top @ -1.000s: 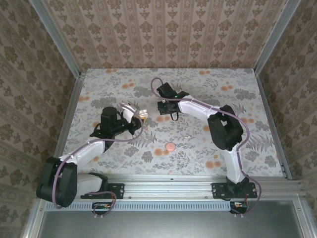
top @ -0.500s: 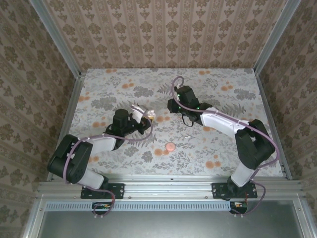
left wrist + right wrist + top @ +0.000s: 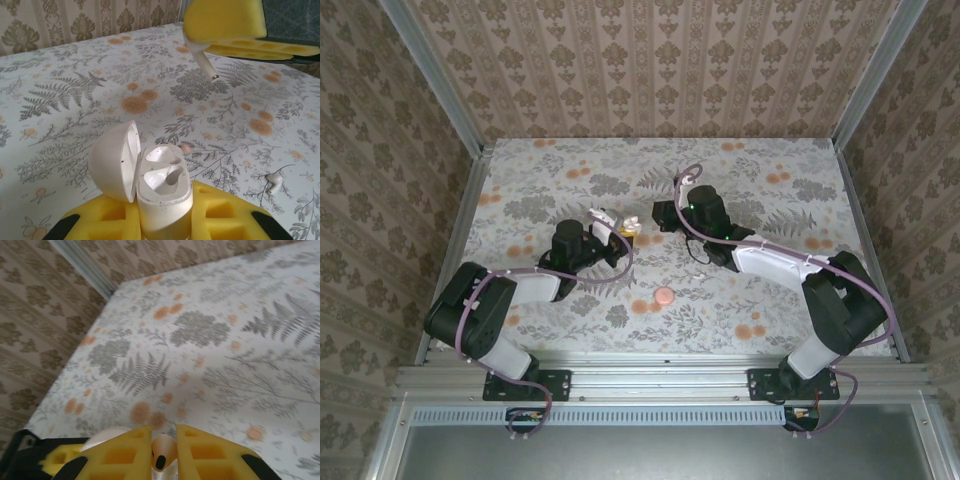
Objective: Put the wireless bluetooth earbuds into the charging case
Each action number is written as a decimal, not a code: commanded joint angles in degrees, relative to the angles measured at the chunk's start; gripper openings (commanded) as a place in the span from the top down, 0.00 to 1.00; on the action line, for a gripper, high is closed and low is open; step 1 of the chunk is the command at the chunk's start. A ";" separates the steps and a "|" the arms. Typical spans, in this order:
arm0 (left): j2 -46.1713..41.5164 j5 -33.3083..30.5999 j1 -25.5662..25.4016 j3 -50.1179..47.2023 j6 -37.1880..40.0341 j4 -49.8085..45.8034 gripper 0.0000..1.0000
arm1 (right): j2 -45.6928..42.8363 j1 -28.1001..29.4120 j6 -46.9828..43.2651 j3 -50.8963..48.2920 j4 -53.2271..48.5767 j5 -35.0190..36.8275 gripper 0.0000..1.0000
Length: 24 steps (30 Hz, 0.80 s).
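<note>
Left wrist view: left gripper (image 3: 165, 222) holds the open case (image 3: 162, 182), empty; right gripper (image 3: 235, 41) pinches one earbud (image 3: 204, 61); other earbud (image 3: 273, 183) lies on table (image 3: 75, 75).

Left fingers (image 3: 220, 212) and right fingers (image 3: 200, 452) clamped, tips near each other.

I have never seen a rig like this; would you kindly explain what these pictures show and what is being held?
Two robot arms stand at the near edge of a flower-patterned table. One picture looks down from above and behind them; the other two come from a camera on each wrist. The left claw is shut on an open white charging case. The right claw pinches one earbud near it. A second earbud lies on the table, and a pink round piece lies nearer the arms' bases.
</note>
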 commanded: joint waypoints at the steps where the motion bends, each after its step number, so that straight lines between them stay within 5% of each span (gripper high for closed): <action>1: 0.30 3.87 -0.43 1.77 -0.75 3.86 0.86 | -1.77 1.01 -1.50 -1.51 8.02 -3.81 0.84; 24: -4.00 7.55 -0.53 1.33 3.45 3.26 0.86 | -1.25 3.30 -5.67 -2.46 10.67 -6.57 0.83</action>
